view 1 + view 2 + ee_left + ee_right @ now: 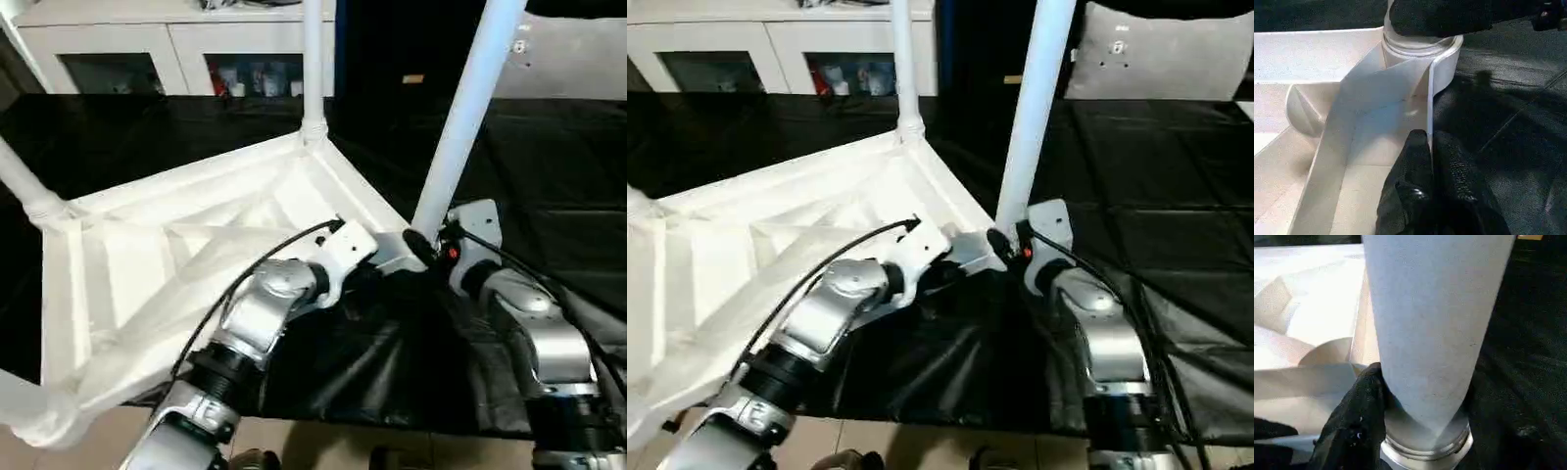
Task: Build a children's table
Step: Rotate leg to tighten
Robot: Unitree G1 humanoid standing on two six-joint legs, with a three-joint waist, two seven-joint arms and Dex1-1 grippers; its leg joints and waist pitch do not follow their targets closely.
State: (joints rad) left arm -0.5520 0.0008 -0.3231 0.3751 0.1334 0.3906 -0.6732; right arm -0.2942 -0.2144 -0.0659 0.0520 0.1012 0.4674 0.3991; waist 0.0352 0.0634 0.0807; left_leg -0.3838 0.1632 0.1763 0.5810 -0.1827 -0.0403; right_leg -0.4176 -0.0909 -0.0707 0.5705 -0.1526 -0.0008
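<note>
The black-covered counter (549, 176) carries the children's table (176, 264) upside down, ribbed underside up. Legs rise from all four corners in view, so I judge only seating the near-right leg (460, 127) in its corner socket (1418, 46) remains. The left hand (1430, 161) is pinched together on the rim wall; the right hand (1359, 421) clamps that leg's base.

Table top (176, 264) lies inverted on the worktable (549, 176) — legs (465, 113) upward.
</note>
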